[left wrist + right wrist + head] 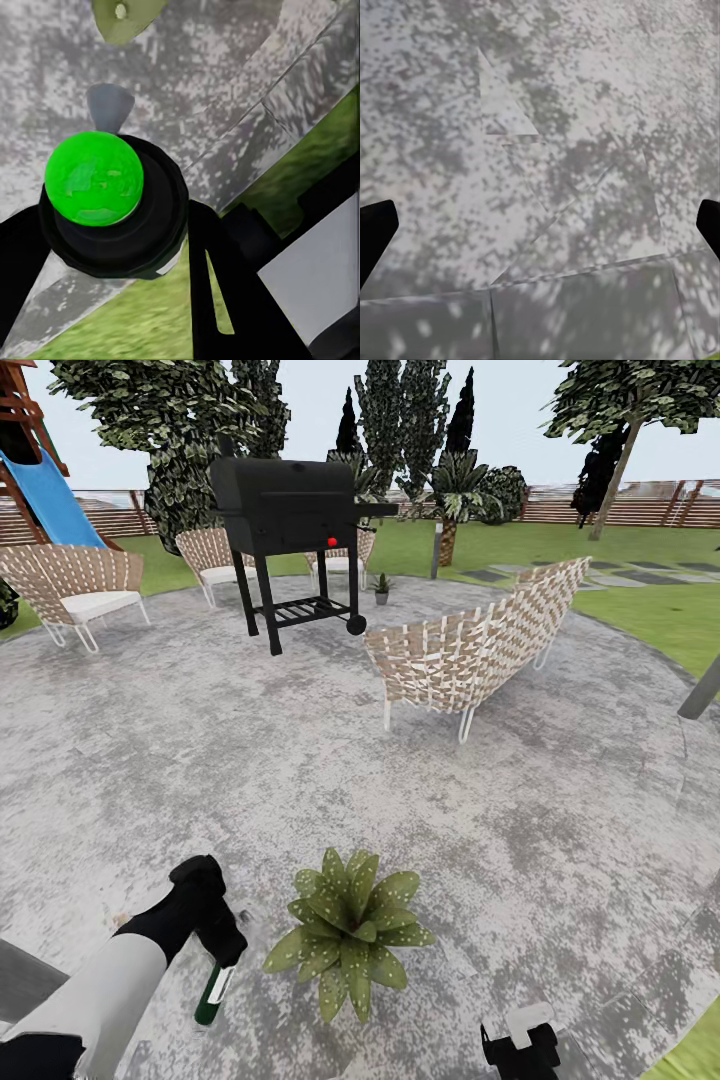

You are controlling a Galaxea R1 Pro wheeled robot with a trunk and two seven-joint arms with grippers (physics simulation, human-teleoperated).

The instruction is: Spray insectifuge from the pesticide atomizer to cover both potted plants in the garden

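Where the head view looks down over the round grey stone patio (560, 830), the left hand (222, 952) is clenched on the pesticide atomizer (213, 992), bottle hanging tilted just beside the near potted plant (350, 932), a speckled rosette on the stone. Second potted plant (381, 588): small, far side of the patio, beside the black grill (290, 510). Wicker chairs: one mid-patio (480, 650), one at left with white cushion (75, 585), two behind the grill (215, 555). Blue slide (50, 495), slatted wooden fence (620, 510), lawn (660, 610) beyond. Right hand (520, 1045) low at the frame edge.

Left wrist view: atomizer's bright green tip (94, 178) on a black collar, clamped between two dark fingers (225, 300); one leaf tip (124, 16) over stone; grass strip alongside.

Right wrist view: fingertips (375, 232) spread wide apart, released, nothing between them, above mottled paving (547, 150).
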